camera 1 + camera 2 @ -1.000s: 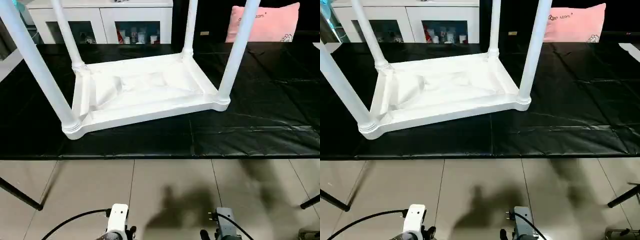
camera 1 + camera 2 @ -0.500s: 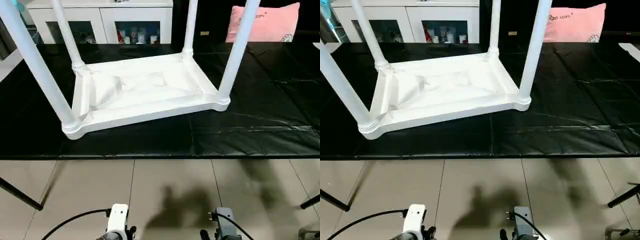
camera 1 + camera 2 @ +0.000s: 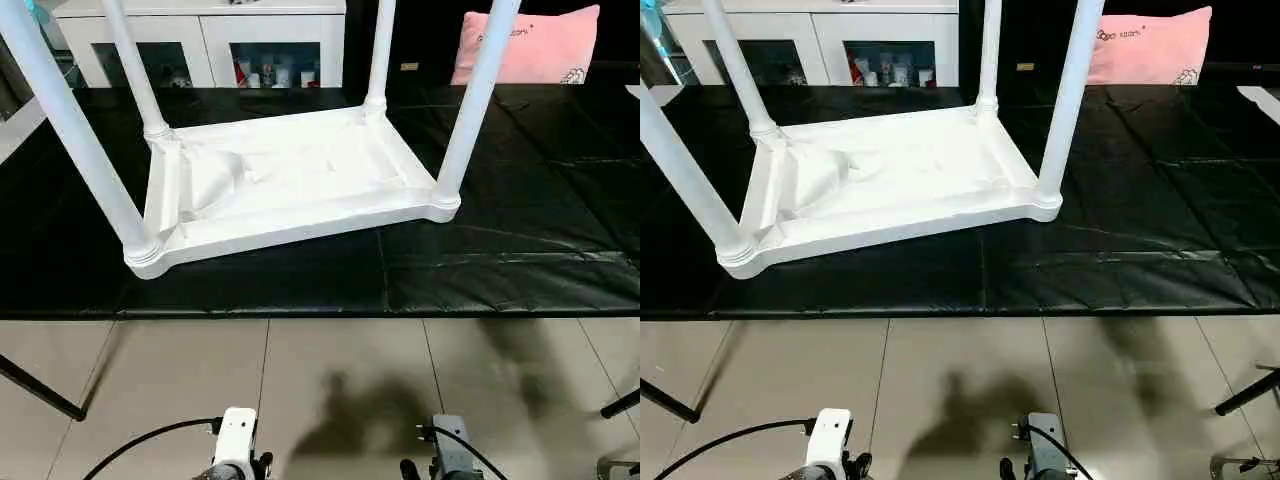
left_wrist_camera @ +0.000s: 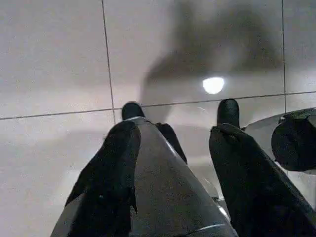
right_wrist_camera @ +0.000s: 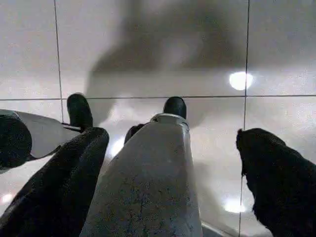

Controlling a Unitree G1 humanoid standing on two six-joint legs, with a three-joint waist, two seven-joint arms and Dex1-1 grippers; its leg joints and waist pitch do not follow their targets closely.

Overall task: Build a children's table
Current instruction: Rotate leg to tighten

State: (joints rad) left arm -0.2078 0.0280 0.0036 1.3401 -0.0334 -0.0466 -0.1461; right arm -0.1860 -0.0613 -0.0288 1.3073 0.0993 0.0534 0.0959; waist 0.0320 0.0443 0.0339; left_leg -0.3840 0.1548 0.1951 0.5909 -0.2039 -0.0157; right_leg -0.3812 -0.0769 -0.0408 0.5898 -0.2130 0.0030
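Lying upside down on the black sheet [image 3: 520, 250], the tabletop [image 3: 290, 180] is seen with its underside up. All four legs [image 3: 470, 110] are set upright in the corner sockets, rising out of frame. A cabinet [image 3: 200, 40] with glass doors is noted behind the sheet, and a pink cushion [image 3: 530, 45] at the far right. Tiled floor [image 3: 330, 380] is seen between the sheet and the robot.

Left gripper [image 4: 173, 148] is held low over the floor tiles, well apart from the tabletop; its fingers [image 4: 116, 163] are parted about halfway and nothing is gripped. Right gripper [image 5: 173, 163] is likewise pointed at the floor, fingers [image 5: 271, 173] spread nearly to the full, nothing held.
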